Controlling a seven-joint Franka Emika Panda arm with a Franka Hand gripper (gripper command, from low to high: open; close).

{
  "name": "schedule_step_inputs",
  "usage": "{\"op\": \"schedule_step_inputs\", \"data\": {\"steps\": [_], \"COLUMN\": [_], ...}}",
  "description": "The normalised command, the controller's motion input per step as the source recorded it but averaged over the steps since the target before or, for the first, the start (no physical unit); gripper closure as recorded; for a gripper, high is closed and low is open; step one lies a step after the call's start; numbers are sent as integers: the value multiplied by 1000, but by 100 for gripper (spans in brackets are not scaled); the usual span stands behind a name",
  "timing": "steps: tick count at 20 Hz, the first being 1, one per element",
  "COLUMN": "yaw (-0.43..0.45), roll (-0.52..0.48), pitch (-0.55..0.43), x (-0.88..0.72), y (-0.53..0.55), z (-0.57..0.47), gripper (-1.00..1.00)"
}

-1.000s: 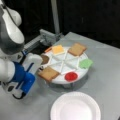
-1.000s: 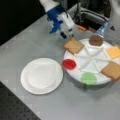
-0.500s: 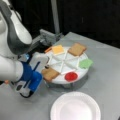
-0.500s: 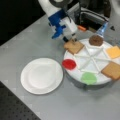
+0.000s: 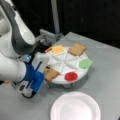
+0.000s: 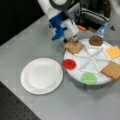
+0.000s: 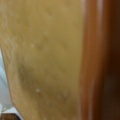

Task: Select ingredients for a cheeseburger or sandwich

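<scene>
A white divided tray (image 5: 65, 65) holds the ingredients in both front views. One tan toast slice (image 5: 51, 73) lies at the tray's rim, and my gripper (image 5: 46, 68) is down right at its edge, touching it; in a front view the fingertips (image 6: 73, 40) sit on this toast slice's (image 6: 74, 47) far corner. The wrist view is filled by the tan toast surface (image 7: 45, 57). A second toast slice (image 6: 112, 70), the yellow-orange cheese square (image 6: 114, 52) and the dark brown patty (image 6: 96, 40) rest in their own sections. In a front view the arm hides the patty.
A green leaf piece (image 6: 89, 78) and a red disc (image 6: 69, 64) lie in the tray's near sections. The plain white plate (image 6: 41, 75) sits on the grey table beside the tray with nothing on it. Dark equipment stands behind the tray.
The arm has moved in toward the tray and the gripper has come down onto the toast slice at the rim. The other pieces have not moved.
</scene>
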Motion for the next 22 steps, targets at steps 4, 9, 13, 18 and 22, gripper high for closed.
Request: {"op": "schedule_step_inputs", "data": {"steps": [4, 9, 13, 18, 22], "yaw": [-2, -24, -10, -13, -8], "roll": [52, 64, 57, 40, 17], "pitch": [-90, -90, -55, -9, 5], "x": [115, 172, 148, 79, 73], "y": [-31, -57, -113, -158, -181], "z": [-99, -69, -105, -184, -185], "gripper": [100, 100, 100, 100, 100]}}
